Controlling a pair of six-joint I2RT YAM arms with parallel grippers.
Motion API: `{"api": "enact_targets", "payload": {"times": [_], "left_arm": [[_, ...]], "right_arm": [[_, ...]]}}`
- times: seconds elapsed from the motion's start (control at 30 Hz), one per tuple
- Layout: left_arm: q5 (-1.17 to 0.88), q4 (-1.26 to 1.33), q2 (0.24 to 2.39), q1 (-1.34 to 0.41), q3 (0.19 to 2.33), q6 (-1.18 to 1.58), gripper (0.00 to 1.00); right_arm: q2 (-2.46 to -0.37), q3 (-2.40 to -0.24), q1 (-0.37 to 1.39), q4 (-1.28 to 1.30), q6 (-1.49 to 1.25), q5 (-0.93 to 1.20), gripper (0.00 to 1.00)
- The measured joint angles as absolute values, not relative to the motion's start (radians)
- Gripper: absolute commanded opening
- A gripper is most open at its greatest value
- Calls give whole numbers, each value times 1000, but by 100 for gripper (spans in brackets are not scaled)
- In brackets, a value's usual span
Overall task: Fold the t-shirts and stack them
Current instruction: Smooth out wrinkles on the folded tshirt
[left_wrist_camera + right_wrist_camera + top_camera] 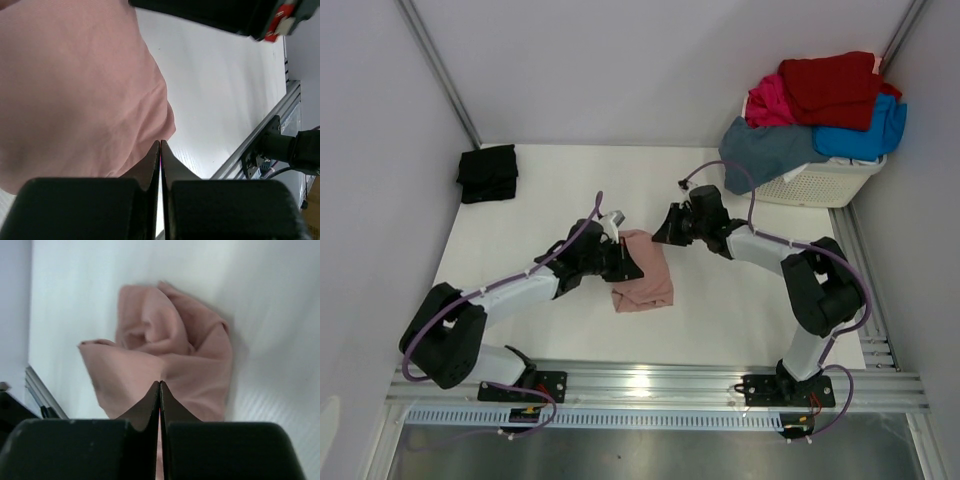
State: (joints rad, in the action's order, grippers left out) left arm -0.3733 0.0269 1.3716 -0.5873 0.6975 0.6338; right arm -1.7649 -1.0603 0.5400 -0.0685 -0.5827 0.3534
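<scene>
A dusty-pink t-shirt (648,280) lies bunched and partly folded at the middle of the white table (740,300). My left gripper (628,262) is at its left edge, shut, with pink cloth meeting the fingertips in the left wrist view (160,142). My right gripper (662,230) is at the shirt's far right corner, shut, with the fabric (190,355) gathered at its tips (160,382). The shirt fills the left of the left wrist view (75,90). A folded black t-shirt (487,173) lies at the far left of the table.
A white slatted basket (820,185) stands at the far right, piled with a red t-shirt (830,88), a magenta one (768,103), a bright-blue one (865,135) and a slate-blue one (770,150) hanging over its rim. Grey walls enclose the table; a metal rail (660,385) runs along the near edge.
</scene>
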Motion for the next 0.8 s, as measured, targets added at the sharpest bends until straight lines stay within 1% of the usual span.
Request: {"api": "enact_targets", "payload": {"times": [0.37,0.8], "left_arm": [[-359,43,1430,-589,690,654,1],[-323,43,1430,-589,669,658,1]], "right_arm": [[-1806,-1125,540,-111,-616,405,0],[-1997,-1120,517,-231,-683,498,0]]}}
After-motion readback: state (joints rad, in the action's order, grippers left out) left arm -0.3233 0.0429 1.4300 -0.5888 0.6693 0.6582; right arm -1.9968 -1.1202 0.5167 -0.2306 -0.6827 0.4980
